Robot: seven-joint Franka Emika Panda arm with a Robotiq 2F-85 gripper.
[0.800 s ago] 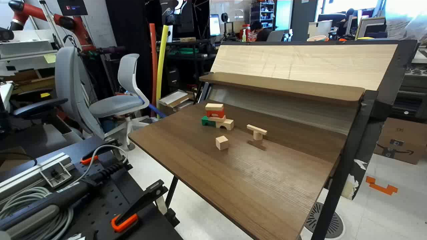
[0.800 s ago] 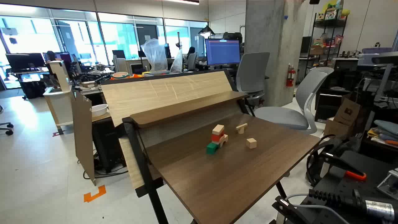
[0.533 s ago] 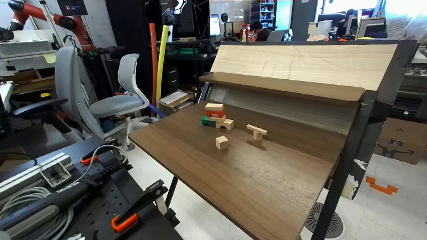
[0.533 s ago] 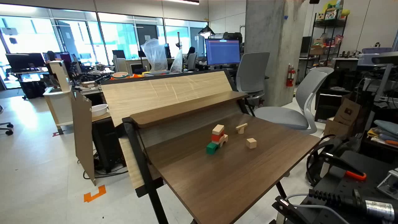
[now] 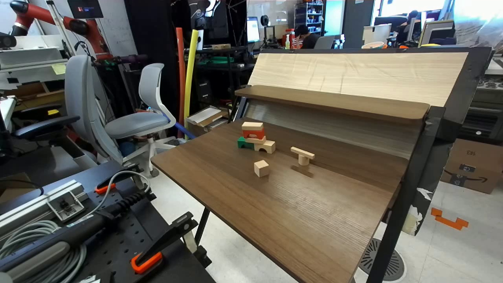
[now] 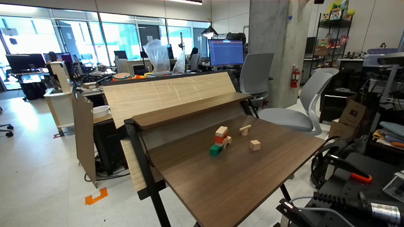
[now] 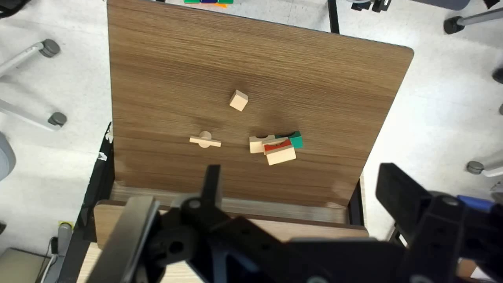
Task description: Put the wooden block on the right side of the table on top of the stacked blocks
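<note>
Beyond the table (image 6: 252, 179), a white bowl (image 6: 101, 112) is seen, whose content cannot be told. The gripper (image 7: 300, 168) is spread widely, well apart from the stacked blocks (image 7: 278, 149). Nearer to the front edge than these, the wooden block (image 7: 238, 100) is found.

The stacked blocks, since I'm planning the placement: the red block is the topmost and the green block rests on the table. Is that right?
Not quite: a pale wooden block lies on top of the red block, as both exterior views show. The green block does rest on the table.
</note>
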